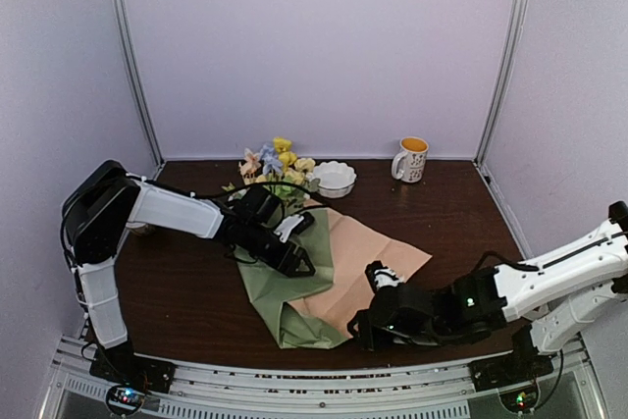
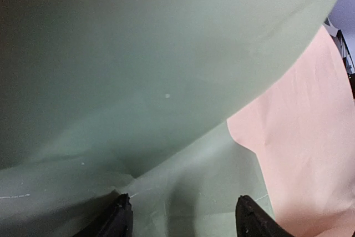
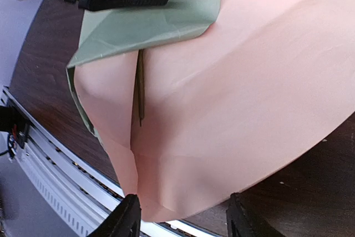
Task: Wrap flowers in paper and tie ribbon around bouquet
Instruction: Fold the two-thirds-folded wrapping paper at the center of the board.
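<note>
— Two pincers were down on the paper [image 1: 385,250] in the overhead view, weren't they? Where did it lie?
— Mid-counter [image 1: 461,208], sage side folded over the peach side. The left pincer [image 1: 299,262] rested on the green flap, and the right pincer [image 1: 361,327] sat at the near peach corner. The flowers [image 1: 275,158] poked out at the far end, beside a white bowl [image 1: 335,180], with a mug [image 1: 411,159] further right. No ribbon showed.
— And the left wrist view?
— Green paper [image 2: 166,81] filled it, bulging upward. The left fingers [image 2: 121,217] stood spread, with nothing pinched between them that I could see.
— The right wrist view?
— Its fingers [image 3: 128,217] stood apart too. The peach edge lay between them but was not visibly gripped. A thin dark line [image 3: 140,92] ran inside the fold, possibly a stem; I couldn't tell.
— How would that sheet handle?
— Light, thin and springy, I'd judge. It would crease easily and unroll once let go. Best pinched shallow at a free edge or corner while the other arm pinned the roll. The stems seemed fragile, so no squeezing through the wrap.
</note>
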### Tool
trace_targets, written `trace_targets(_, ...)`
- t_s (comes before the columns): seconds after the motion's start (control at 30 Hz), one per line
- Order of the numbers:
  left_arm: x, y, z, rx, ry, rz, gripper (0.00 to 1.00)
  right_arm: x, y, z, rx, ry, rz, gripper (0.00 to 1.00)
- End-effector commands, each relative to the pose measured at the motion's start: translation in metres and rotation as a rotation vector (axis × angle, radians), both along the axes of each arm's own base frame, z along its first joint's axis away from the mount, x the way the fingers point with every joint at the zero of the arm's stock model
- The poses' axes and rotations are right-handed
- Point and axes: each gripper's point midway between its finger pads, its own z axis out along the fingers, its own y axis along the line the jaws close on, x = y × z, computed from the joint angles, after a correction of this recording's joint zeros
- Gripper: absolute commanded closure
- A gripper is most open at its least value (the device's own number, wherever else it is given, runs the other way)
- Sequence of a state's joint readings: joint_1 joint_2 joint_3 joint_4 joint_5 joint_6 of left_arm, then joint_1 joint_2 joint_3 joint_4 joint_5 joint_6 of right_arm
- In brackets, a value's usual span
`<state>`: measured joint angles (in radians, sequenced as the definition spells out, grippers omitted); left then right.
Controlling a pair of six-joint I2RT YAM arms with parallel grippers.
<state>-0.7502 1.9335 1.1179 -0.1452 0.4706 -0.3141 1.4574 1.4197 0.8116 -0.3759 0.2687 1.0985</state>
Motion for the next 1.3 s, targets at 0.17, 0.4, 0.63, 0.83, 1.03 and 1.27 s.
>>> trace_targets(0.17,0.006,0.007,0.007,0.000,-0.054,0.043,0.32,0.031,-0.013,0.065,0.082,-0.035,0.047,0.28)
trace_targets(0.4,0.008,0.010,0.022,-0.017,-0.098,0.054,0.31,0.022,0.048,0.086,0.131,-0.015,0.374,0.18)
trace_targets(0.63,0.012,0.011,0.028,0.002,-0.121,0.052,0.31,0.008,0.082,0.027,-0.029,0.072,0.539,0.14)
trace_targets(0.83,0.013,0.018,0.031,0.027,-0.145,0.061,0.30,0.009,0.084,0.002,-0.046,0.093,0.511,0.45)
trace_targets(1.03,0.010,0.020,0.054,-0.017,-0.200,0.058,0.30,0.028,0.064,-0.007,-0.065,0.063,0.346,0.81)
trace_targets(1.27,0.004,0.020,0.073,-0.089,-0.266,0.038,0.28,0.043,0.043,-0.027,-0.103,0.101,0.183,1.00)
